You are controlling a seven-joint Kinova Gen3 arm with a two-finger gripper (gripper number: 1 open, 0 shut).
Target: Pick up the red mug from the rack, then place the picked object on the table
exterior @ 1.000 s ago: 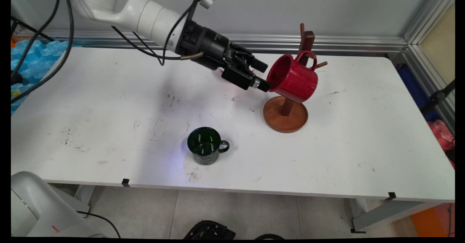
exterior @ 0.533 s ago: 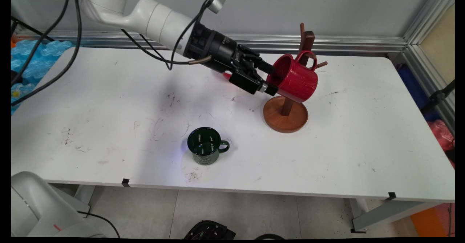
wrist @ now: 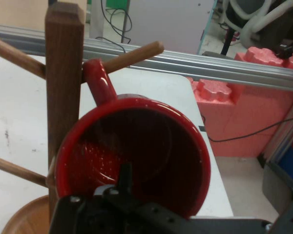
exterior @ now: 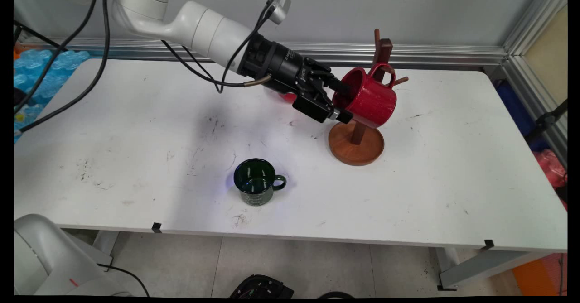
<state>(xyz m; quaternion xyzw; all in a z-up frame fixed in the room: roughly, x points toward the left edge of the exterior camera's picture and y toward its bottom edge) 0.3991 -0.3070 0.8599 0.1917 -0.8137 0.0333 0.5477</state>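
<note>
A red mug (exterior: pixel 369 97) hangs by its handle (wrist: pixel 100 80) on a peg of the wooden mug rack (exterior: pixel 358 146), its mouth tilted toward the arm. My gripper (exterior: pixel 343 102) is open at the mug's mouth, astride the lower rim. One finger reaches into the cup and the other lies outside, under the wall. In the hand view the red mug (wrist: pixel 136 146) fills the middle, with a fingertip (wrist: pixel 124 175) inside it and the rack's post (wrist: pixel 63 73) to its left. I cannot tell whether the fingers touch the wall.
A dark green mug (exterior: pixel 256 186) stands upright near the table's front edge, handle to the right. The rack's round base sits right of centre. Blue packing material (exterior: pixel 41 74) lies off the table's left end, and pink foam (wrist: pixel 244 112) off its right end.
The arm has advanced to the right toward the rack, carrying the open gripper from just short of the red mug's rim to astride it. The mugs and rack have stayed put.
</note>
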